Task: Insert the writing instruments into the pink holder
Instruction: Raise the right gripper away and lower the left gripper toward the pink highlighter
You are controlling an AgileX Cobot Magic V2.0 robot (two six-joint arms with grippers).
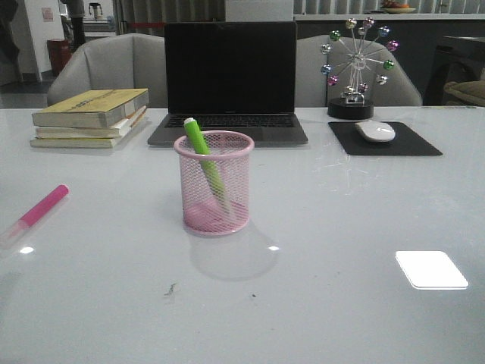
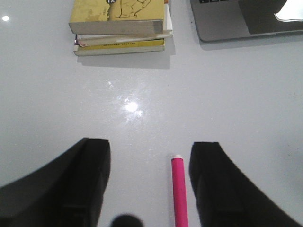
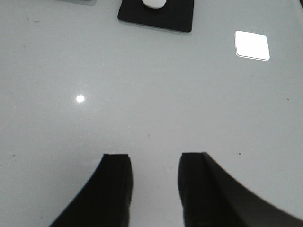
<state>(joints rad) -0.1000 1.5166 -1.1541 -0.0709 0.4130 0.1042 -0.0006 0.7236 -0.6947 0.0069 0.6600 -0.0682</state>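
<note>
Pink marker lay flat on table, far left, well apart from holder. Green marker stood tilted inside holder at table centre, capped end poking above rim. Left gripper part open, empty; pink marker lay between its fingers, nearer one finger, contact not clear. Right gripper parted, empty, over bare table. Books, laptop, mouse on far side.

The pink marker is cut off by the left wrist view's edge, its cap is blurred in the front view, and the laptop is only partly seen.
</note>
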